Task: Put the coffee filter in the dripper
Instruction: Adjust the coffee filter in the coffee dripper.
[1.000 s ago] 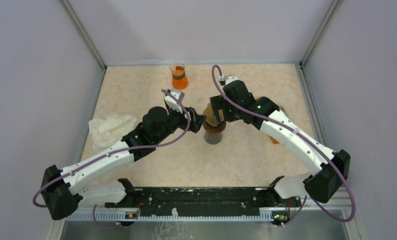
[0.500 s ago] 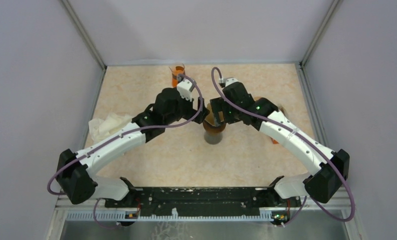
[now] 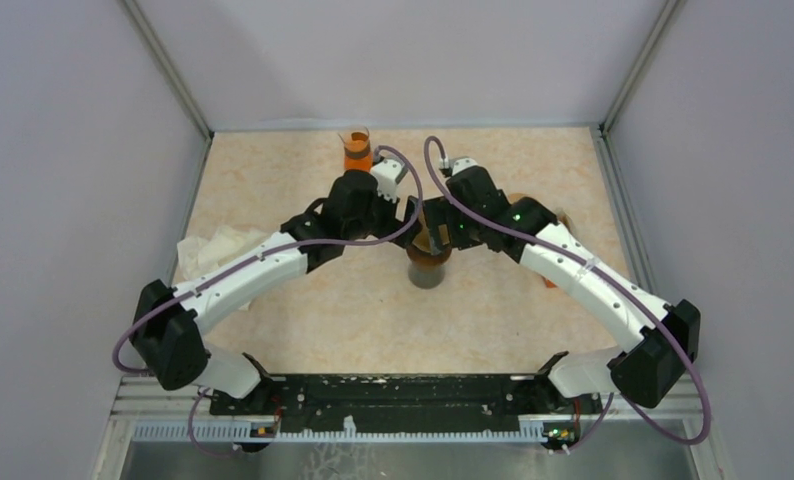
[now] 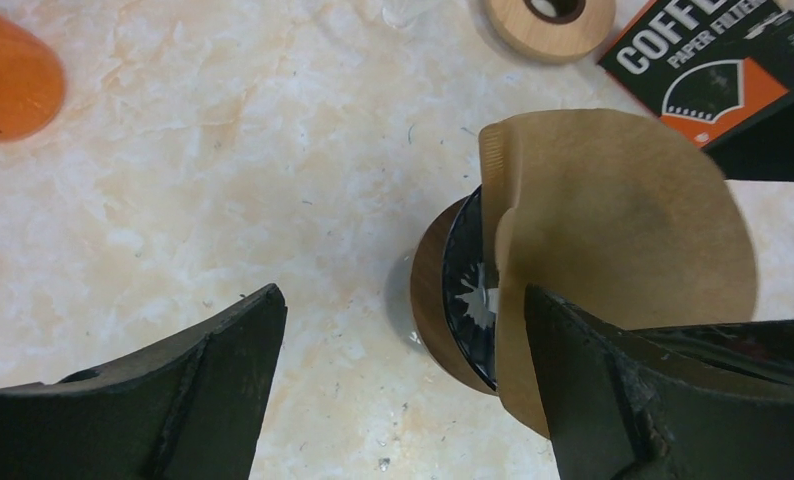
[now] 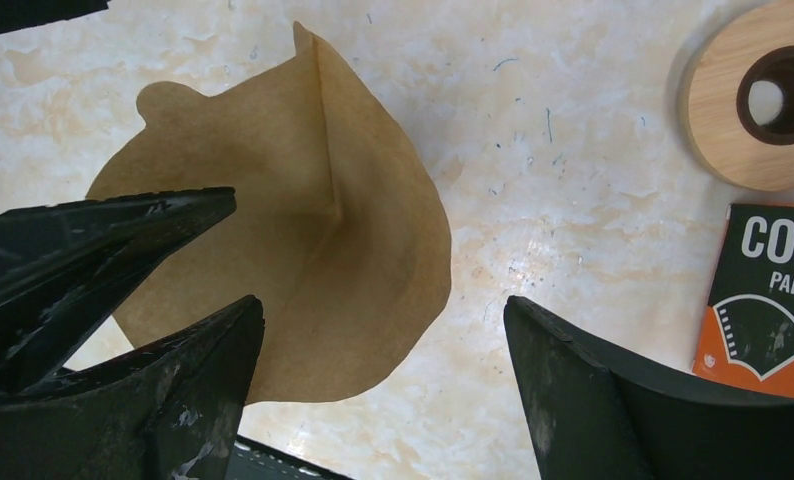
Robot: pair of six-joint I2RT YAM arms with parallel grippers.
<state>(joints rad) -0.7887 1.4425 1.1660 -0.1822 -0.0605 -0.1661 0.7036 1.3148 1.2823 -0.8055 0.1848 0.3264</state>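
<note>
A brown paper coffee filter [image 5: 303,220], opened into a cone with a creased seam, is standing in the mouth of a dark dripper with a brown wooden collar [image 4: 435,300], which is sitting at the middle of the beige marble-patterned worktop [image 3: 273,190]. The paper is leaning to one side, leaving part of the dripper's dark inside uncovered. How deep its tip is reaching cannot be told.

Both arms are meeting above the dripper. The left gripper [image 4: 403,300] is hanging over it with its fingers spread wide and released, grasping nothing. One of those fingers is overlapping the filter's lower edge, and whether it is touching the paper cannot be told. The right gripper [image 5: 383,305] is hovering over the filter from the other side, its fingers likewise spread wide and unclenched, with the paper showing between them but not pinched.

An orange conical flask [image 3: 357,155] is standing near the far edge of the worktop, left of centre. A crumpled white cloth [image 3: 205,252] is lying at the left edge. A round wooden ring with a dark hole [image 5: 713,110] and a black-and-orange coffee filter box [image 5: 768,300] are lying near each other toward the right edge.
</note>
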